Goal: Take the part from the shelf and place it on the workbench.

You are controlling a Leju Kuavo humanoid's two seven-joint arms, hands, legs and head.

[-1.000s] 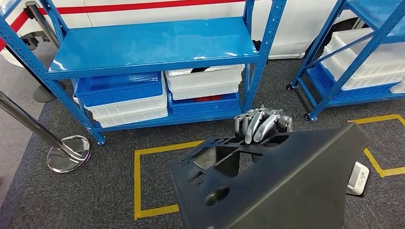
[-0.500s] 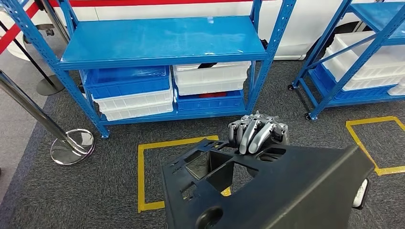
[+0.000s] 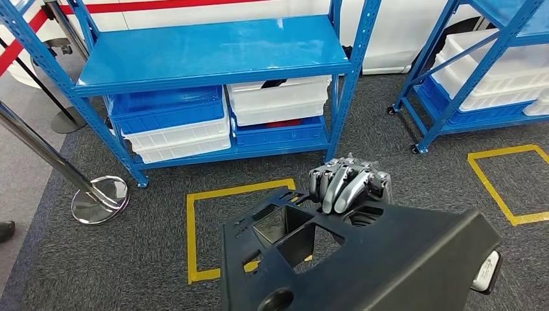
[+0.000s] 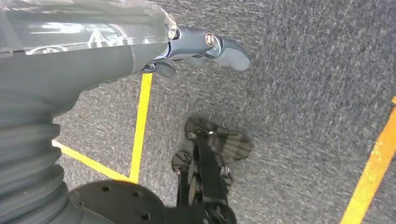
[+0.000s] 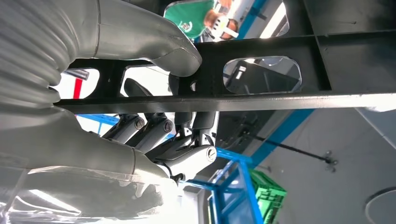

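While looking down from the head camera, found the part (image 3: 362, 259) off the shelf (image 3: 207, 55) and carried in front of the body, above the grey carpet (image 3: 129, 272) and overlapping a yellow tape square (image 3: 191, 240) on the floor. Logged it as a large black moulded panel with one broad smooth face, a far edge zone of ribs and open rectangular cut-outs, and a round hole near the lower corner. Found the right hand (image 3: 349, 184) clamped on that ribbed far edge, with fingers (image 3: 340, 184) curled down over a cross-bar. Confirmed in the right wrist view the thumb (image 5: 177, 56) pressed against the opposite side of the same bar. Found the left hand (image 4: 205, 46) hanging low over carpet, thumb stretched out, holding nothing and touching nothing.

Judged the panel stiff and probably light for its bulk, apparently thin-walled plastic, but awkward to carry. Noted most of its area lying well away from the single grip, so expected it to lever and swing about the hand during walking or turning. Rated the smooth face a poor, slippery hold. Rated the cross-bars and cut-out rims the best places to hook fingers through. Considered a second hold by the free hand at the near-side openings worthwhile. Flagged the thin ribs as possible crack points in a hard set-down.
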